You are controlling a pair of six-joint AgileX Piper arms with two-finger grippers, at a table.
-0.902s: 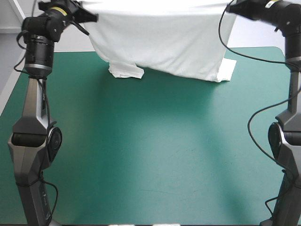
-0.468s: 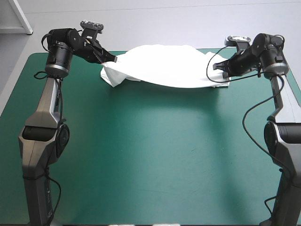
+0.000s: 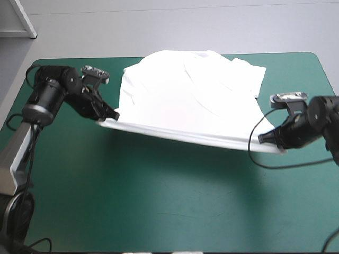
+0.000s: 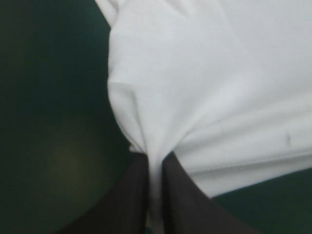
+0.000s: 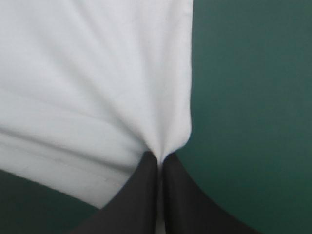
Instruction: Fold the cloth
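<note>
High view: T-shirt (image 3: 185, 100) lies partly on the desk (image 3: 159, 201), its near edge held up. Left end effector (image 3: 113, 114) and right end effector (image 3: 262, 139) each clamp a near corner.

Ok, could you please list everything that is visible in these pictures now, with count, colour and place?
T-shirt: one, white, spread over the far half of the table, its near edge stretched between the two grippers.
table: one, teal-green cover, under the T-shirt and both arms.
left gripper: one, black fingers, shut on the T-shirt's near left corner.
right gripper: one, black fingers, shut on the T-shirt's near right corner.
</note>
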